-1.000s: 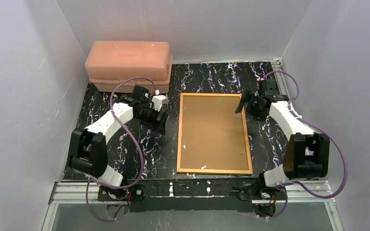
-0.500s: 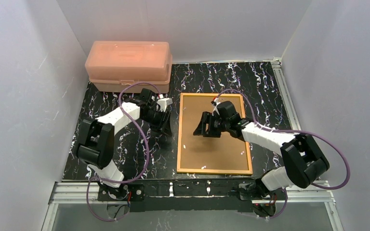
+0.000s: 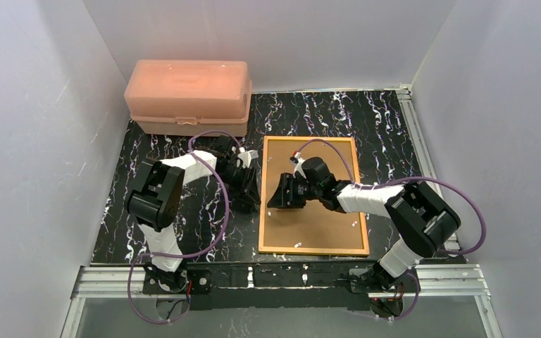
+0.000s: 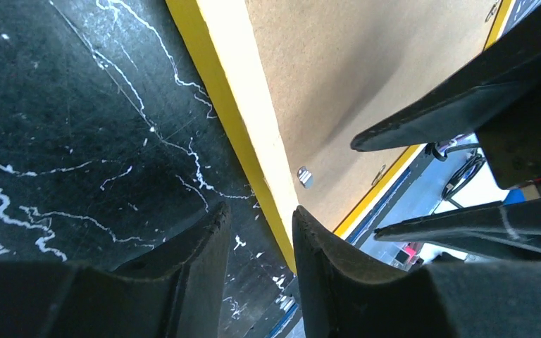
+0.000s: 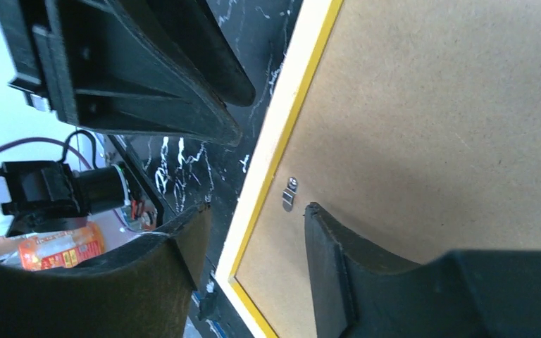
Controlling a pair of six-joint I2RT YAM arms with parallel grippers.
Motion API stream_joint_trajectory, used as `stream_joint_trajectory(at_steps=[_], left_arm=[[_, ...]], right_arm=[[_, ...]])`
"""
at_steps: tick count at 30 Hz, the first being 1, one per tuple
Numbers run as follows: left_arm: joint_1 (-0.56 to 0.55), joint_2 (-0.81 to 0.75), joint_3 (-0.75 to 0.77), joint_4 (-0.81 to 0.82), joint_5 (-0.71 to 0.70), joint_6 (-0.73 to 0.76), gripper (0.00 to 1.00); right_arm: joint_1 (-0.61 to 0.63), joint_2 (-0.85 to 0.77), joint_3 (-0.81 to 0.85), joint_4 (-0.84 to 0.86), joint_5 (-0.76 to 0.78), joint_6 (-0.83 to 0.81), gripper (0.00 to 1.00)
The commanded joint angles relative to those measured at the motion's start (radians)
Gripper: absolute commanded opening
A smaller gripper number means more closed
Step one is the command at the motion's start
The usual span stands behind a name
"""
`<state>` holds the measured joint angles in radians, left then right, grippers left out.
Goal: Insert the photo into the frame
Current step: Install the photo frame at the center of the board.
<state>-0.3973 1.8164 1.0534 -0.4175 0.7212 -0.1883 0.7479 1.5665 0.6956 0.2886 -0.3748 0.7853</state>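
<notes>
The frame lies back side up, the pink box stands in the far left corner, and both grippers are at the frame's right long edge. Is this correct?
Not quite: the top view shows the left gripper and the right gripper at the left long edge of the frame, not the right. The rest holds, the pink box included.

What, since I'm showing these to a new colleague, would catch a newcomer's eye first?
The frame lies face down in the middle of the table, its brown backing board facing up. The left arm and right arm reach in to its left edge, their jaws part open astride the yellow rim. A pink box sits at the table's far left corner.
</notes>
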Motion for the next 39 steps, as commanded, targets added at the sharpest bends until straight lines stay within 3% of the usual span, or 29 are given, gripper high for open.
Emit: stream_joint_trajectory(at_steps=[1,5,17,25,39], left_arm=[[-0.013,0.025,0.015,0.009,0.049,-0.021,0.36],[-0.016,0.049,0.022,0.01,0.042,-0.015,0.36],[-0.025,0.096,0.048,-0.004,0.028,0.003,0.32],[-0.025,0.099,0.046,-0.014,0.024,0.011,0.25],[-0.025,0.092,0.051,-0.028,0.025,0.021,0.22]], right_arm=[[0.01,0.031,0.039,0.055,-0.044,-0.044,0.63],[0.026,0.042,0.049,0.031,-0.048,-0.077,0.67],[0.042,0.096,0.022,0.093,-0.067,-0.065,0.67],[0.05,0.132,0.03,0.121,-0.082,-0.055,0.66],[0.065,0.165,0.048,0.139,-0.118,-0.045,0.62]])
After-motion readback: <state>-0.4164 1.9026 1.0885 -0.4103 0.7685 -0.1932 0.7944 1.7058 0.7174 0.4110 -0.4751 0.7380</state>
